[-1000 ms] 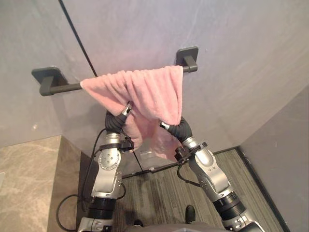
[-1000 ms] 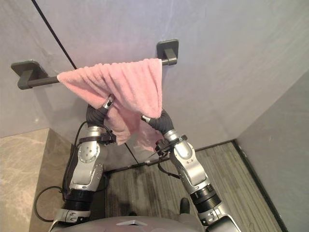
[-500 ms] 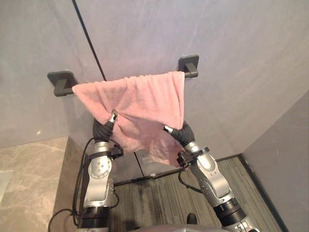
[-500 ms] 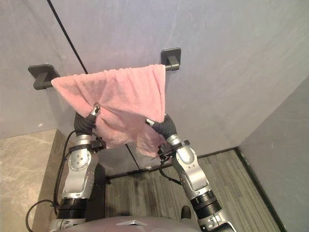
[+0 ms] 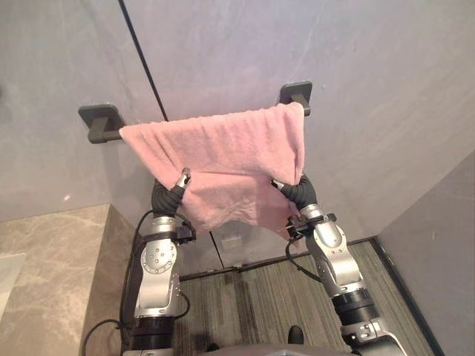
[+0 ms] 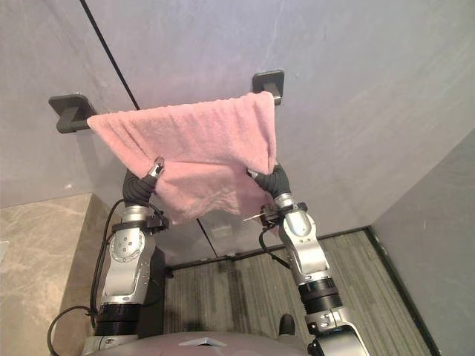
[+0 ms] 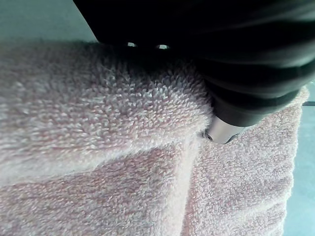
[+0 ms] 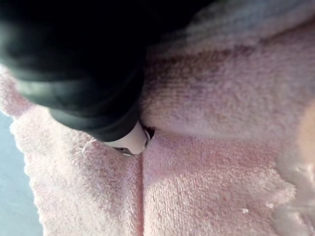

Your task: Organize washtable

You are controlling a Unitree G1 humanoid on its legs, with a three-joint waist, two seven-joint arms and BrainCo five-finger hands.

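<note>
A pink towel [image 5: 223,148] hangs over a dark towel bar [image 5: 104,135] fixed to the grey wall, spread from near the left bracket [image 5: 98,117] to the right bracket [image 5: 297,92]. My left hand [image 5: 169,197] reaches up behind the towel's lower left part. My right hand [image 5: 297,191] is tucked under its right edge. The fingers of both show against the cloth. In the wrist views, each dark ribbed cover [image 7: 236,73] [image 8: 74,73] presses into the pink terry cloth [image 7: 98,147] [image 8: 211,147].
A beige marble counter [image 5: 44,274] lies at the lower left. Striped grey flooring [image 5: 252,304] runs below the wall, and a grey side wall [image 5: 445,245] closes the right. A dark vertical seam [image 5: 141,59] crosses the wall above the bar.
The towel has gone from bunched folds to a wider, flatter spread along the bar, now reaching the right bracket. Both hands have shifted with it, the right one moving right. The camera has shifted too.
</note>
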